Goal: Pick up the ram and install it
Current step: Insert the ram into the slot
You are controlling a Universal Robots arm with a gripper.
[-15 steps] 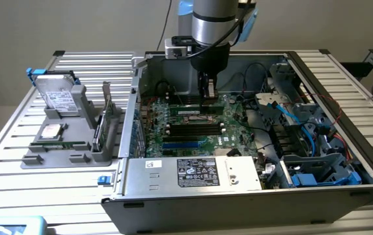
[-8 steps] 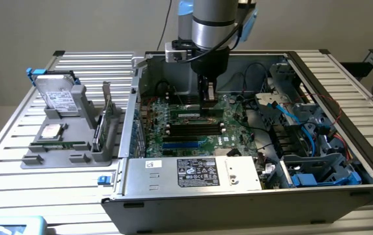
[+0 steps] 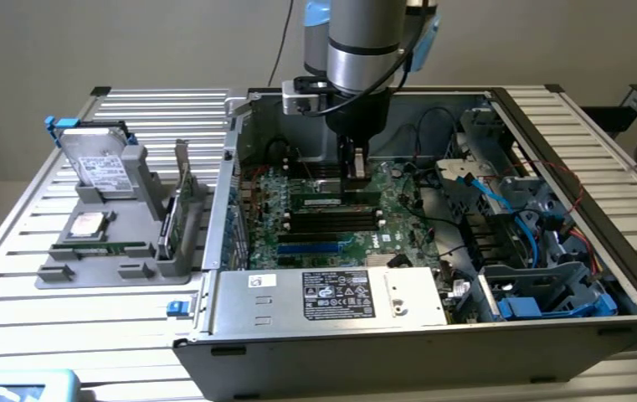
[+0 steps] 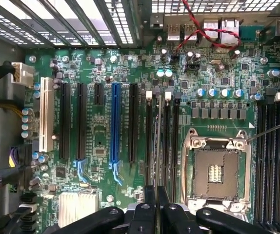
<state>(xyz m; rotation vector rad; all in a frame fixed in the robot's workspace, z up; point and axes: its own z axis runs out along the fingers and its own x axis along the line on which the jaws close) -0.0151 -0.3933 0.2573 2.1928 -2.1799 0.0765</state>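
Where the fingers (image 4: pixel 149 212) clamp the ram (image 3: pixel 341 202) at the motherboard (image 4: pixel 98 131), pale label (image 3: pixel 321 202) unreadable.

An open computer case (image 3: pixel 408 360) sits on the worktop (image 3: pixel 61 343), in the centre and right of the exterior view. At that view's left, beside the case, a holder (image 3: pixel 95 272) carries a hard drive (image 3: pixel 100 163) upright at its far end and an expansion card (image 3: pixel 182 180) on edge nearest the case. Inside, a power supply (image 3: pixel 330 293) lies in front of the motherboard (image 3: pixel 397 188), with a drive cage (image 3: pixel 541 293) at its right. The hand (image 3: pixel 354 167) hangs over the motherboard's middle, the ram (image 3: pixel 335 201) on edge beneath it among the memory slots (image 3: pixel 330 222).
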